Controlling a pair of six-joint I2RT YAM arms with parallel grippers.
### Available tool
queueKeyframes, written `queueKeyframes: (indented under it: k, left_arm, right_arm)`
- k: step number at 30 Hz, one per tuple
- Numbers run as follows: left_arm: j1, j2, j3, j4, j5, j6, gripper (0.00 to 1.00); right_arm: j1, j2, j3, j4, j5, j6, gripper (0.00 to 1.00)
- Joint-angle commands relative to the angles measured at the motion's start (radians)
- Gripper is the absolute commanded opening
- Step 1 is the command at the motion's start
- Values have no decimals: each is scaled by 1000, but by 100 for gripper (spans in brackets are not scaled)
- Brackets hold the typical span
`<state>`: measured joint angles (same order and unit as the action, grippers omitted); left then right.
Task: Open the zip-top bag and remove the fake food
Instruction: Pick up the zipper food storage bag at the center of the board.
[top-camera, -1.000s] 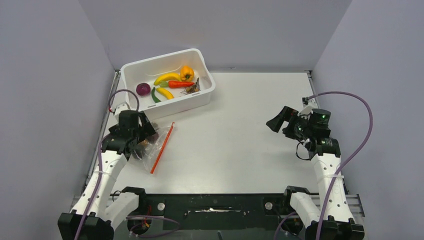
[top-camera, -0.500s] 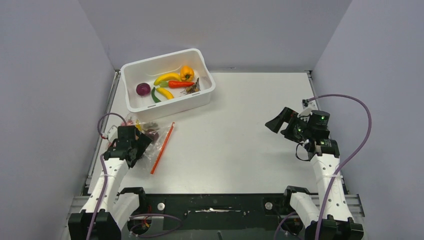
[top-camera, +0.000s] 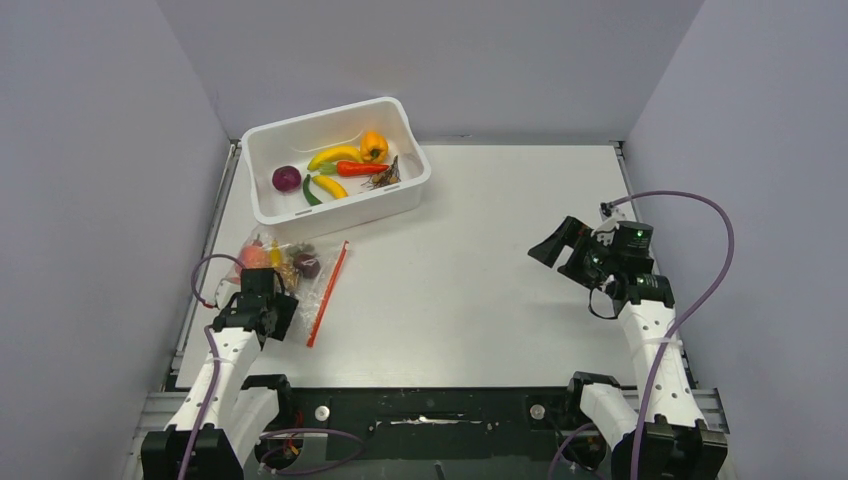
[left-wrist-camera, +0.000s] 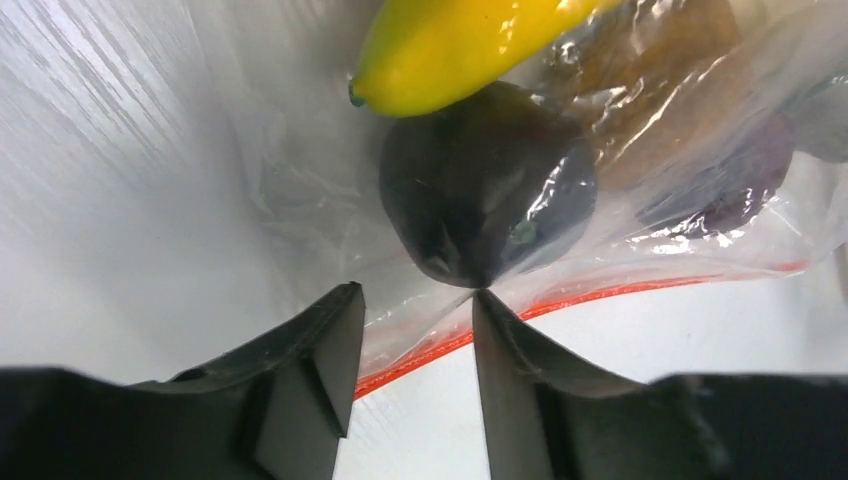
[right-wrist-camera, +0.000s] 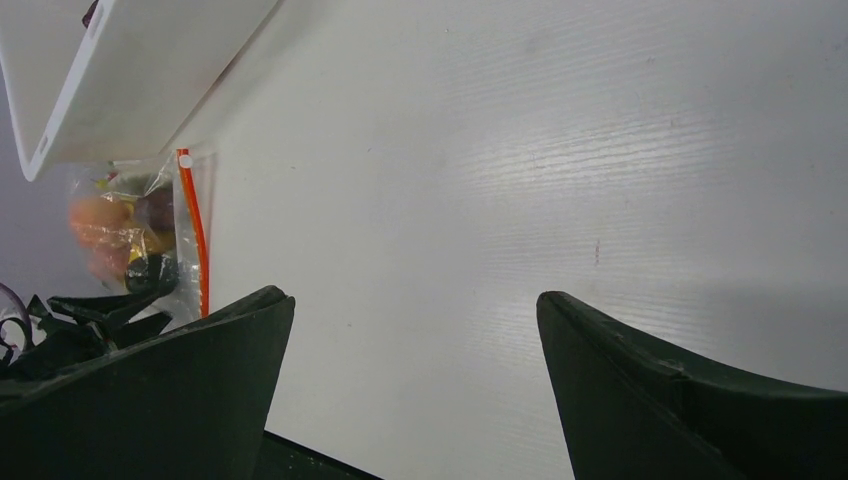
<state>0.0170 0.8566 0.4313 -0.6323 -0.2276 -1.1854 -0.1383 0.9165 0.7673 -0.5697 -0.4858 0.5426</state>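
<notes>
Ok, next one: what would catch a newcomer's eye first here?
The white tub at far left, holding bright toy vegetables. Nearer, the zip-top bag of fake food lies by the left edge, its red-orange zip strip facing centre, with the left gripper straddling its near edge.

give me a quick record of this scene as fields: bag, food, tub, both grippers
bag: crinkly clear zip-top bag with a red-orange zip strip, lying on the white table, near left
food: glossy yellow toy banana and dark purple toy plum inside the bag
tub: white rectangular plastic tub, far left, holding more toy produce
left gripper: fingers parted, over the bag's near edge
right gripper: fingers wide open over bare table, holding nothing
</notes>
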Motion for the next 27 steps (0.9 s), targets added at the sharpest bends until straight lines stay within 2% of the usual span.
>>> queueKeyframes:
  k: [1, 5, 7, 10, 13, 18, 21, 24, 27]
  left_arm:
    - [6, -12, 1, 47, 45, -29, 35]
    - [5, -22, -20, 93, 133, -3, 10]
    - [3, -31, -35, 129, 205, 15, 2]
    - [-21, -39, -59, 165, 277, 1, 0]
    - [-93, -52, -57, 155, 268, -15, 0]
    - [-329, -120, -71, 229, 216, -115, 0]
    - [-504, -135, -91, 332, 156, -183, 0]
    - [-683, -70, -78, 452, 81, -195, 0]
    - [-840, 42, -31, 589, 40, -152, 0]
  right_arm:
    - [-8, 4, -11, 49, 1, 19, 98]
    - [-7, -13, -28, 60, 21, 25, 98]
    - [-9, -30, -39, 65, 35, 25, 98]
    - [-8, -64, -62, 82, 43, 25, 98]
    - [-9, -113, -95, 115, 42, 31, 97]
    - [-8, -171, -175, 205, 7, 81, 98]
    - [-8, -176, -232, 307, -94, 155, 98]
    - [4, -140, -276, 393, -185, 234, 98]
    - [52, -85, -296, 440, -194, 272, 98]
